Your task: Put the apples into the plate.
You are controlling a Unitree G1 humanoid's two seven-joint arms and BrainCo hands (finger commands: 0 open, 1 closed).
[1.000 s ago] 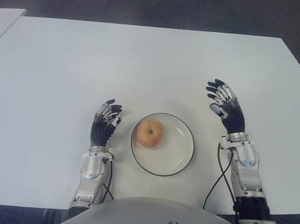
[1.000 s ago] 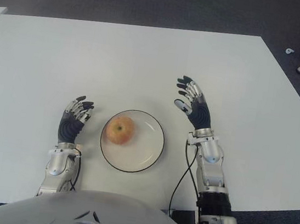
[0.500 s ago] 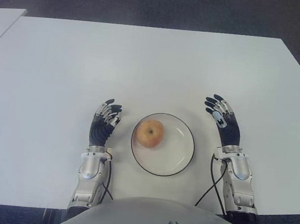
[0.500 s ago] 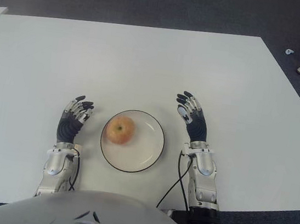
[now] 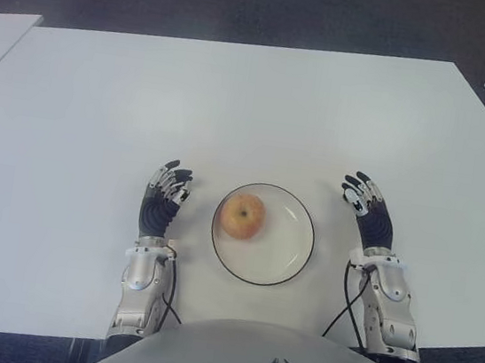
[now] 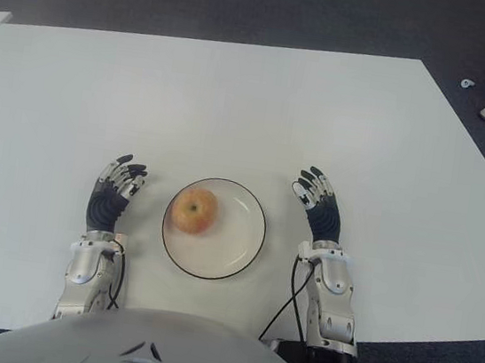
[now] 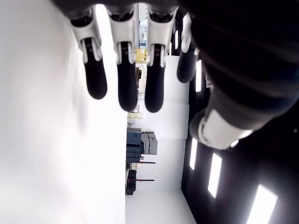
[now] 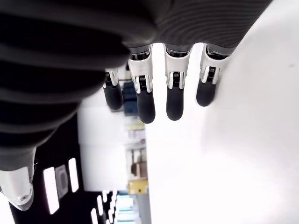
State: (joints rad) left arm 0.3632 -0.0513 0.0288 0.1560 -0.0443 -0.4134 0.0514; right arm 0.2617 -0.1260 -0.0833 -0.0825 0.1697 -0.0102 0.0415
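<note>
White table (image 5: 253,102) filled the eye views — 1 apple (image 5: 242,215) sat inside the plate (image 5: 301,209), left of centre. Only risk, I judged: a hand swinging inward could knock the rim. Left hand (image 7: 126,60) in its wrist view — fingers extended, empty. Right hand (image 8: 159,88) likewise flat-fingered, holding nothing, right of the plate.
</note>
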